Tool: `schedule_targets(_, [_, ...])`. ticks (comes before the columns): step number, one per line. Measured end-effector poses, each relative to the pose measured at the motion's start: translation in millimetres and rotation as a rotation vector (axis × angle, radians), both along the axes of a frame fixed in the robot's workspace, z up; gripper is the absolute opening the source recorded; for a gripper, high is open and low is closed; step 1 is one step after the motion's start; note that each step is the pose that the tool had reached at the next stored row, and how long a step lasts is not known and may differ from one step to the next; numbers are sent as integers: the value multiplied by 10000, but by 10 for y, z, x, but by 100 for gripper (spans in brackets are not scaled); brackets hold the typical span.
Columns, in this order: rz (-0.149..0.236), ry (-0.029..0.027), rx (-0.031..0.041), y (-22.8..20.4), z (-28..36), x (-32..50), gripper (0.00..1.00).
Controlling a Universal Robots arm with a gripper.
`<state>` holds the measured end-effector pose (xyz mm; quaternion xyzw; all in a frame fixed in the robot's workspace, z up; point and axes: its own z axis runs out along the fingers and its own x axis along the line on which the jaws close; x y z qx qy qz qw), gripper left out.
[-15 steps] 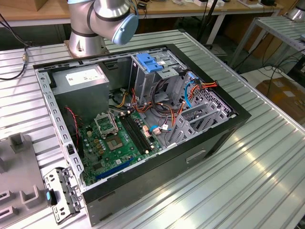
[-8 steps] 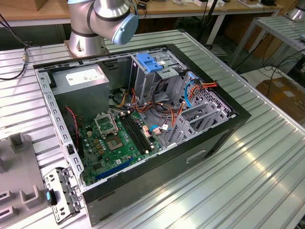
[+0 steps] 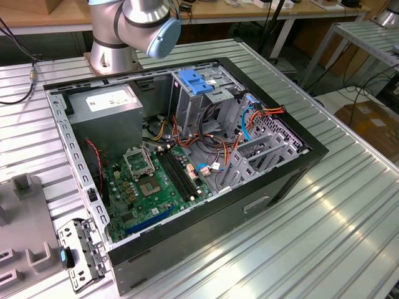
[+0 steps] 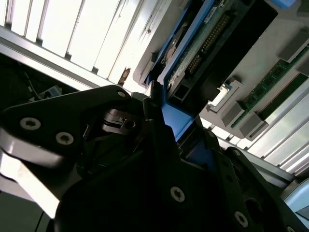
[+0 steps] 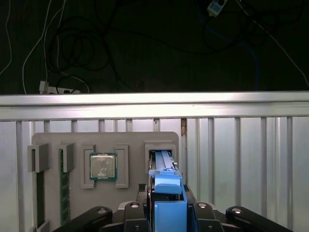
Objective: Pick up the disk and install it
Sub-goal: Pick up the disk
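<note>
at a slot of the grey moulded parts tray (image 5: 130,140), the flat dark disk with bright blue plastic rails (image 5: 170,193) is grasped edgewise by the black pincer (image 5: 169,212).

Ribbed bare alu table (image 3: 349,205), glossy w/ glare; PC case (image 3: 206,243) matt black outside, dull grey sheet metal inside, motherboard (image 3: 156,187) green PCB. Smooth bright-blue plastic rails on disk (image 4: 212,58) round a dark metal body, gripper (image 5: 168,220) matt black w/ shiny screw heads. Matt grey plastic holder tray (image 5: 130,145), CPU (image 5: 103,166) lid dull silver metal w/ green board edge
</note>
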<state>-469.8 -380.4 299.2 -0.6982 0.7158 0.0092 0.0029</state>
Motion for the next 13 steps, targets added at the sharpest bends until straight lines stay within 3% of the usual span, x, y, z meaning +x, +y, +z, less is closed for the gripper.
schedule_targets(13, [-11,0,0,1,40,0,37])
